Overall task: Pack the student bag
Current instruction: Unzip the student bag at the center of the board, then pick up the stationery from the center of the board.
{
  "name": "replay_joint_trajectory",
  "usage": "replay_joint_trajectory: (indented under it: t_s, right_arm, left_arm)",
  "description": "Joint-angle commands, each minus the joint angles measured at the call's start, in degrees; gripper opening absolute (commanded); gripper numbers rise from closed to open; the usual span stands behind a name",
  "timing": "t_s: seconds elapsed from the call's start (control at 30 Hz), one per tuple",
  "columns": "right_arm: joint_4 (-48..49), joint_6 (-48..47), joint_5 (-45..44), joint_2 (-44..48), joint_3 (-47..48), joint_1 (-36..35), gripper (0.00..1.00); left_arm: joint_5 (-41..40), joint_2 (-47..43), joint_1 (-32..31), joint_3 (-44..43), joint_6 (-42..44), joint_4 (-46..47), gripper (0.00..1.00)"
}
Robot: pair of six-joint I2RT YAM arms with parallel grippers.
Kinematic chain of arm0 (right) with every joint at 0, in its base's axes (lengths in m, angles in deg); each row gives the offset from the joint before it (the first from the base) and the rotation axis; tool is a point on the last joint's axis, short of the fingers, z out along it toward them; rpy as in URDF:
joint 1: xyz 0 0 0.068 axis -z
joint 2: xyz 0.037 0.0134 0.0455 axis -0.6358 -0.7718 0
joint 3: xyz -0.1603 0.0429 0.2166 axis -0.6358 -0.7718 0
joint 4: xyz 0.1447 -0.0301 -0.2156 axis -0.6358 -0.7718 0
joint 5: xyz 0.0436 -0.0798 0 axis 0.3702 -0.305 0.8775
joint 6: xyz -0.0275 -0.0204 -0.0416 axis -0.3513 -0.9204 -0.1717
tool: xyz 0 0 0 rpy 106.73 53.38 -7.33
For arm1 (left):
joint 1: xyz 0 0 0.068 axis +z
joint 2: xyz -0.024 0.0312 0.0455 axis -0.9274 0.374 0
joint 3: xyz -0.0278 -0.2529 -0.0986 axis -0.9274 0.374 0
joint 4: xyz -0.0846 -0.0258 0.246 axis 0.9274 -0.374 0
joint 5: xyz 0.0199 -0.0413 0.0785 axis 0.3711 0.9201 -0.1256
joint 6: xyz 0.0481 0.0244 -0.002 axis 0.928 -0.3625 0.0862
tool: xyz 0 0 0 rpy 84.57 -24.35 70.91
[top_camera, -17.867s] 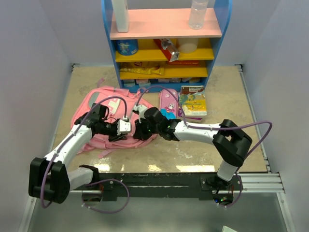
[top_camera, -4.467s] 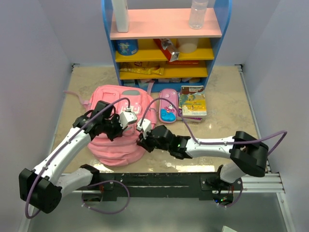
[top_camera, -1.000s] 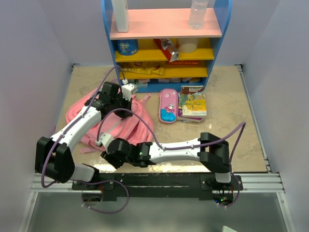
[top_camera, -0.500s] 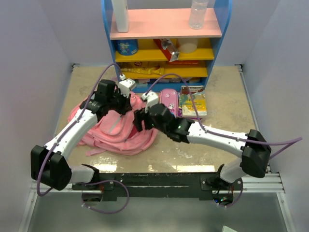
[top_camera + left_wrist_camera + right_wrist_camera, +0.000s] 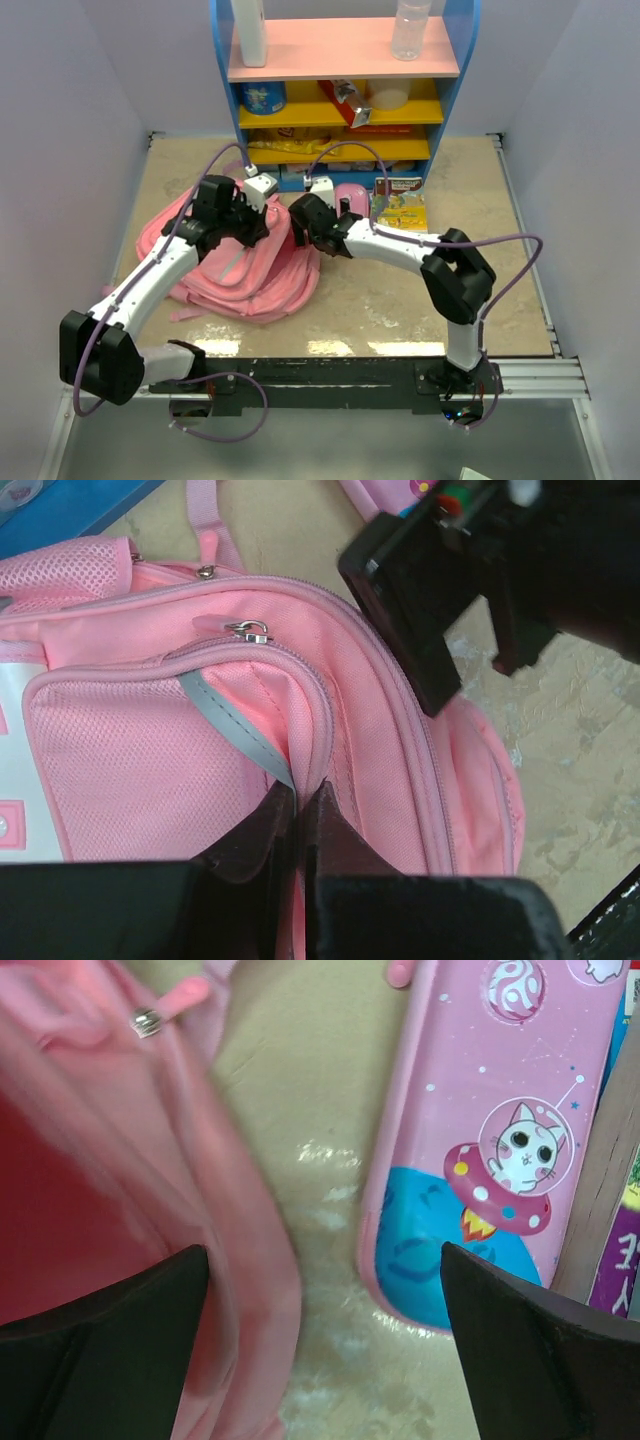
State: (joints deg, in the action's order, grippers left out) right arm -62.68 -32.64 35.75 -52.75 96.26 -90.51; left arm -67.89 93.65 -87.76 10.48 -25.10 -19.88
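Observation:
The student bag [image 5: 245, 275] is a soft pink backpack, slumped left of the middle of the table. My left gripper [image 5: 297, 792] is shut on a fold of its pink fabric beside the grey strip [image 5: 235, 730], near a zip pull [image 5: 248, 630]. In the top view this left gripper [image 5: 250, 222] sits on the bag's upper edge. My right gripper [image 5: 325, 1330] is open wide over bare table between the bag [image 5: 90, 1170] and the pink-and-blue pencil case [image 5: 480, 1140], holding nothing. From above, the right gripper [image 5: 302, 222] hangs at the bag's right edge.
A blue shelf unit [image 5: 345, 80] with bottles, tins and packets stands at the back. The pencil case [image 5: 352, 197] and a picture book [image 5: 402, 212] lie in front of it, just right of the right gripper. Walls close both sides.
The right arm swung from the bag's front edge up to the gap beside the pencil case, and its jaws opened wide. The left gripper closed on a fold as the bag shifted.

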Motion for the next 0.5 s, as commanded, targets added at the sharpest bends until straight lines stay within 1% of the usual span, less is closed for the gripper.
replay_joint_trajectory:
  t_s: [0.0,0.13,0.27,0.37,0.47]
  right_arm:
    - [-4.5,3.8,-5.6,-4.3,5.8,4.5,0.99]
    - [-5.0,3.2,-7.1,-7.3,8.4,7.7,0.99]
    - [-5.5,2.5,-10.4,-10.0,10.2,8.4,0.99]
    - [-4.7,2.0,-10.8,-10.6,10.2,9.1,0.99]
    - [-6.4,2.3,-11.6,-12.8,11.6,9.8,0.99]
  left_arm:
    - [0.7,-3.1,1.4,-1.6,2.9,5.9,0.0]
    - [1.7,-3.9,1.4,-1.5,2.7,5.2,0.0]
    - [2.0,-4.2,1.5,-1.4,2.8,5.1,0.0]
    - [2.3,-4.3,1.5,-1.4,2.8,4.7,0.0]
    - [2.5,-4.5,1.6,-1.2,2.7,4.8,0.0]
